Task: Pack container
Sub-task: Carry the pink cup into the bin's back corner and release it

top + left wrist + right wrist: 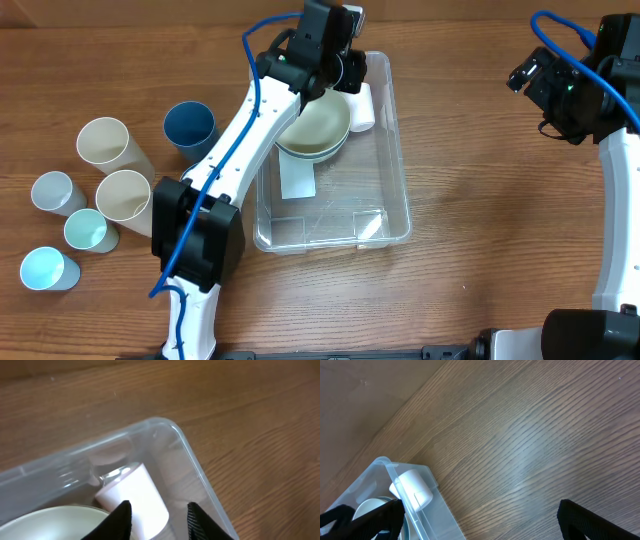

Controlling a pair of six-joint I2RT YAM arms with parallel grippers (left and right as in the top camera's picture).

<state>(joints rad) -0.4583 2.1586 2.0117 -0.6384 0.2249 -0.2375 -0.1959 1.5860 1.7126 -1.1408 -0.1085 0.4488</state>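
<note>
The clear plastic container (390, 195) sits mid-table with a white label (296, 180) on its bottom. Inside it at the far end are stacked pale green bowls (316, 131) and a white cup (361, 108) lying on its side. My left gripper (345, 62) hovers over the container's far end, open and empty, its fingers (157, 517) just above the white cup (135, 497). My right gripper (545, 85) is open and empty above bare table at the far right; in its wrist view the container corner (385, 467) and the cup (412, 489) show at lower left.
Several cups stand left of the container: a dark blue one (188, 127), two cream ones (105, 143) (123, 194), and pale blue and green ones (50, 190) (88, 230) (45, 268). The left arm stretches over the container's left rim.
</note>
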